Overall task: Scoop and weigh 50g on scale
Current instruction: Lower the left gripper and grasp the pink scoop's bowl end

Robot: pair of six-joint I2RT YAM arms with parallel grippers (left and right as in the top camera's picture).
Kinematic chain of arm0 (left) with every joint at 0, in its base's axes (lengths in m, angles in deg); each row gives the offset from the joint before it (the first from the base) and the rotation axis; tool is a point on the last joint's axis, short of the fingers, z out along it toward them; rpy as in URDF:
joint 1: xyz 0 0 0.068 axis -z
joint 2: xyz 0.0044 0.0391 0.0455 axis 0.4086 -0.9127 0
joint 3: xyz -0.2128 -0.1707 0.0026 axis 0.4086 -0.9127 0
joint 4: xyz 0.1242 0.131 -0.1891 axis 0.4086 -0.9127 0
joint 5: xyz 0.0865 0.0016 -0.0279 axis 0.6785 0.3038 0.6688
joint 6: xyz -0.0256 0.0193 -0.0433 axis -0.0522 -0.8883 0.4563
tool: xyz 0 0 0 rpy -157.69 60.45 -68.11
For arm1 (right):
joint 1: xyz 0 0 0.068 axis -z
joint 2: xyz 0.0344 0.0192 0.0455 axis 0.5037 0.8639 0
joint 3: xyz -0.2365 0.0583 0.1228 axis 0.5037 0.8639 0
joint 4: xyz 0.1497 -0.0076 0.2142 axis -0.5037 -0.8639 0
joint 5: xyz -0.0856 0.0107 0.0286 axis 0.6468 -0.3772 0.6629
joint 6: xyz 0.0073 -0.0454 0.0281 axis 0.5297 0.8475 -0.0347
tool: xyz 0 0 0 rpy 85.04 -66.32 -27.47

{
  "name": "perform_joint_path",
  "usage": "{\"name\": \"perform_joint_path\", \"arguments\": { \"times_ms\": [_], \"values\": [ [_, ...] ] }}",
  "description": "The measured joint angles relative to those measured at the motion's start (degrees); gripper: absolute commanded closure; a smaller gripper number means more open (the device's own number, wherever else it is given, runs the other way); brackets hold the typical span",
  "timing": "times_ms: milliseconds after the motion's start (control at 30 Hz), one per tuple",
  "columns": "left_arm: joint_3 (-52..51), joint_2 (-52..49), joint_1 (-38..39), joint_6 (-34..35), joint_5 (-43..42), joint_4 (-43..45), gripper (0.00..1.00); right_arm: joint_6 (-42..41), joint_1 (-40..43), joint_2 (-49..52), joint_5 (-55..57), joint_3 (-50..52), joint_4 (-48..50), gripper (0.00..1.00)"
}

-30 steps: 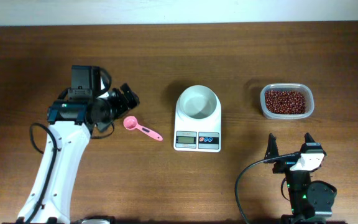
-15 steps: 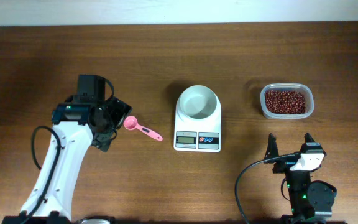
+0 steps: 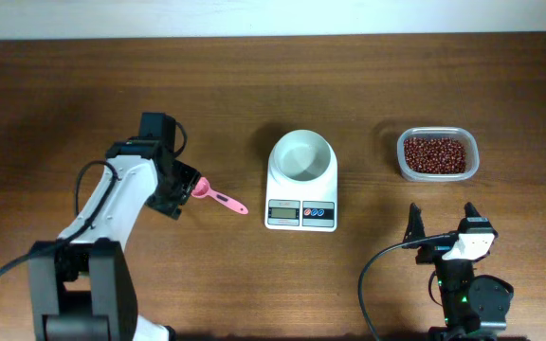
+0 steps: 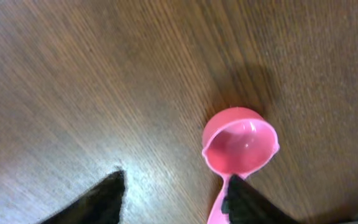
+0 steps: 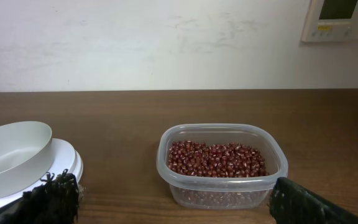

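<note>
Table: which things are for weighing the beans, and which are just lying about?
For the job: scale, beans, tub, spoon.
Just there: only the wall panel behind.

A dark brown wooden desk [image 3: 254, 85] with a fine, straight grain fills the overhead view. Along its far edge runs a pale, off-white wall [image 5: 135, 43], plain but faintly scuffed and smudged. High on the wall at the right hangs a small white panel [image 5: 344, 18] with a greenish display and a row of tiny buttons. The light is soft and even; a dull sheen [image 4: 132, 174] lies on the wood.
</note>
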Motion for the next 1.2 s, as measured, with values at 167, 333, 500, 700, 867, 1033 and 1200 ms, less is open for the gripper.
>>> {"name": "perform_joint_path", "arguments": {
  "times_ms": [167, 333, 500, 700, 867, 1033, 1200],
  "values": [
    [0.0, -2.1, 0.0, 0.1, 0.0, 2.1, 0.53, 0.1, 0.0, 0.0, 0.0, 0.0, 0.0, 0.01],
    [-0.1, -3.6, 0.0, 0.1, 0.0, 4.1, 0.59, 0.0, 0.0, 0.0, 0.0, 0.0, 0.0, 0.01],
    [-0.1, -3.7, 0.0, 0.1, 0.0, 4.7, 0.55, 0.0, 0.0, 0.0, 0.0, 0.0, 0.0, 0.01],
    [-0.1, -6.5, 0.0, 0.1, 0.7, 5.3, 0.60, 0.0, 0.0, 0.0, 0.0, 0.0, 0.0, 0.01],
    [-0.1, -9.7, 0.5, 0.0, 1.1, 7.7, 0.75, 0.0, 0.0, 0.0, 0.0, 0.0, 0.0, 0.01],
    [-0.1, -9.7, 2.4, -0.1, 2.3, 8.4, 1.00, 0.0, 0.0, 0.0, 0.0, 0.0, 0.0, 0.01],
    [0.1, -9.7, 3.0, 0.1, 3.0, 8.2, 1.00, 0.0, 0.0, 0.0, 0.0, 0.0, 0.0, 0.01]
  ]
}}
